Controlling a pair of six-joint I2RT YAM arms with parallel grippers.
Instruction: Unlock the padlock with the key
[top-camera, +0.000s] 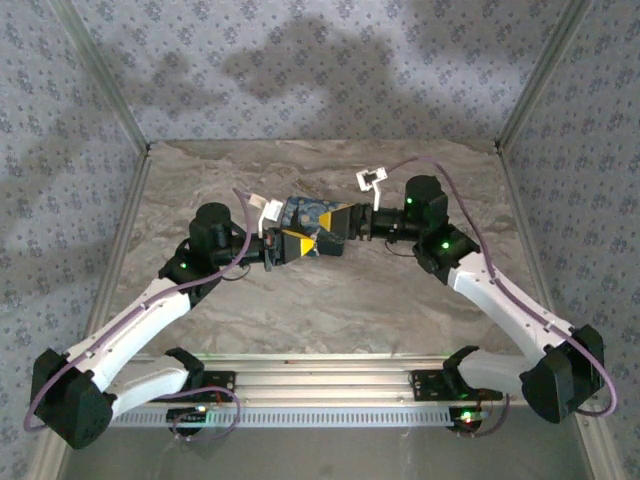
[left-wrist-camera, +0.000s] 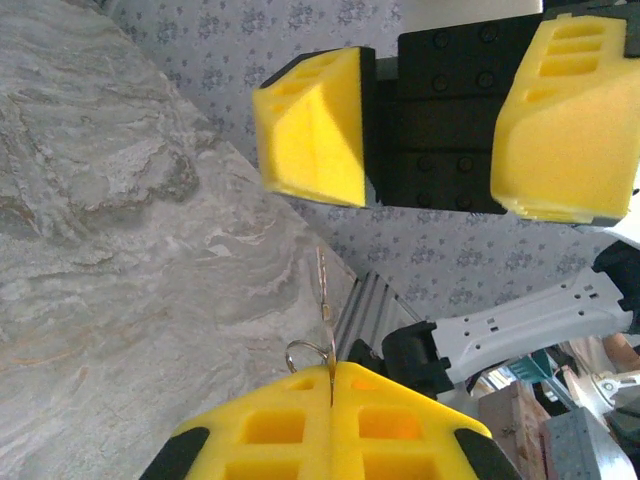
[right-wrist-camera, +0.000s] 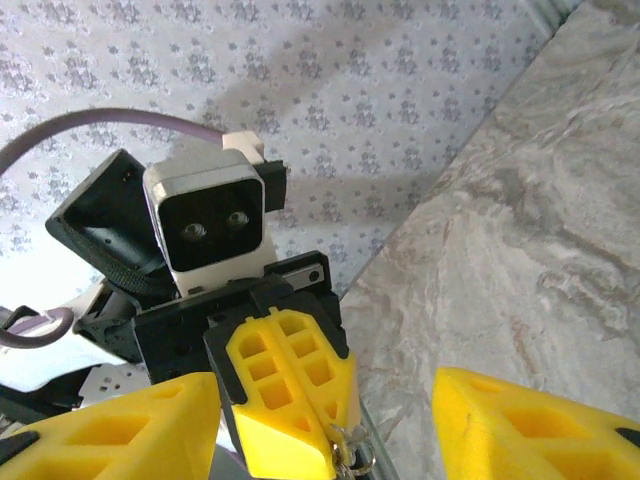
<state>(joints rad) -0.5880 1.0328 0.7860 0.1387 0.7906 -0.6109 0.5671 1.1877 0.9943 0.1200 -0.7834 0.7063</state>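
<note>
Left end effector (left-wrist-camera: 331, 372) is clamped shut on the key (left-wrist-camera: 322, 290). The key's thin metal blade sticks out from between the yellow pads (left-wrist-camera: 390, 420), and a small ring (left-wrist-camera: 303, 350) hangs at the seam. Facing it, the right end effector (left-wrist-camera: 432, 140) is partly open, its fingers (left-wrist-camera: 312, 125) apart. From the top camera, the two meet nose to nose at a blue-and-yellow box (top-camera: 303, 212) near the middle of the marbled desk (top-camera: 330, 320).

You'll see the key (left-wrist-camera: 321, 272), a thin silvery blade on a small ring (left-wrist-camera: 306, 350). It's pinched between the left gripper's (left-wrist-camera: 331, 378) closed jaws.
</note>
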